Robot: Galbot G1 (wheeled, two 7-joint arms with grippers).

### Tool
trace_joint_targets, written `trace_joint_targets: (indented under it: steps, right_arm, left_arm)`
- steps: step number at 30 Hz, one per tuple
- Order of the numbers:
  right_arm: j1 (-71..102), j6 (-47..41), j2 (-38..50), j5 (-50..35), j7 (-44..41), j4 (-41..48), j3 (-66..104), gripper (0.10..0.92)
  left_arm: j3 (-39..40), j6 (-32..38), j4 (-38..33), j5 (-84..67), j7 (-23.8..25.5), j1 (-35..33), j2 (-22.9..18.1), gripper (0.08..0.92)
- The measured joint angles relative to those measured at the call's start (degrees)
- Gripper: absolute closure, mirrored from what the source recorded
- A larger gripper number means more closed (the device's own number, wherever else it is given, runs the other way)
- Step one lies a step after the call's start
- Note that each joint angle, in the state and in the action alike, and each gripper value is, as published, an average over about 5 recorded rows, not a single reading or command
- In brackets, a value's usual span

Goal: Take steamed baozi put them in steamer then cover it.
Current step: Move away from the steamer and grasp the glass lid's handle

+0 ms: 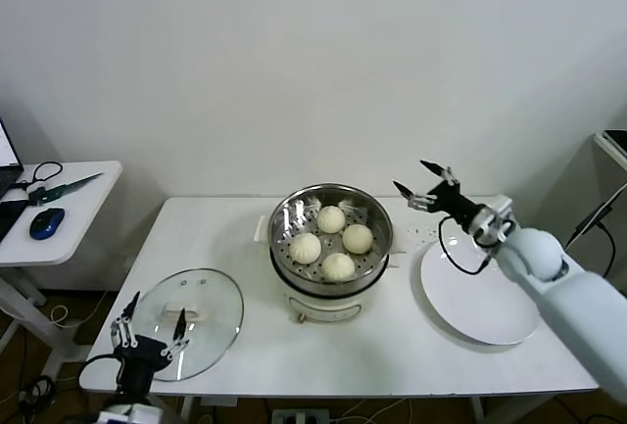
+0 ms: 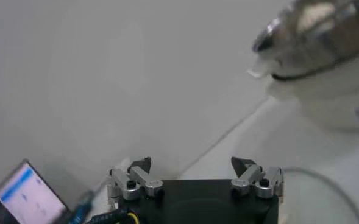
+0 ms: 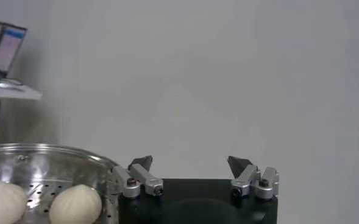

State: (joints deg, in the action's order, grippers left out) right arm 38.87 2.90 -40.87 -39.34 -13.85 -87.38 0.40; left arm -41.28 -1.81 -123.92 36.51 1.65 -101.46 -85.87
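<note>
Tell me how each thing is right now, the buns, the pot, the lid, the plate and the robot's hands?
steamed baozi: all four inside the steamer.
steamer: uncovered.
cover: lying flat on the table, left of the steamer.
plate: bare.
left gripper: open, over the cover.
right gripper: open, holding nothing, right of the steamer.

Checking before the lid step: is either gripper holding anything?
No. The left gripper over the cover and the right gripper are open and empty.

Cream-white baozi (image 1: 331, 218), shiny silver steamer (image 1: 284, 212)
</note>
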Motion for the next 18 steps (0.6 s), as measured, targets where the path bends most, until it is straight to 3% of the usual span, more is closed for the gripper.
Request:
trace_joint_targets:
  steps: [10, 18]
  right_arm:
    - [17.18, -1.66, -6.68, 3.69, 1.01, -3.46, 17.05, 0.203]
    - [26.37, -1.95, -10.42, 6.11, 0.94, -3.98, 25.07, 0.203]
  left_arm:
    - [-0.4, 1.33, 3.62, 27.45, -1.41, 1.2, 1.01, 0.177]
    - [0.29, 2.46, 10.16, 40.6, -4.0, 5.0, 1.66, 0.177]
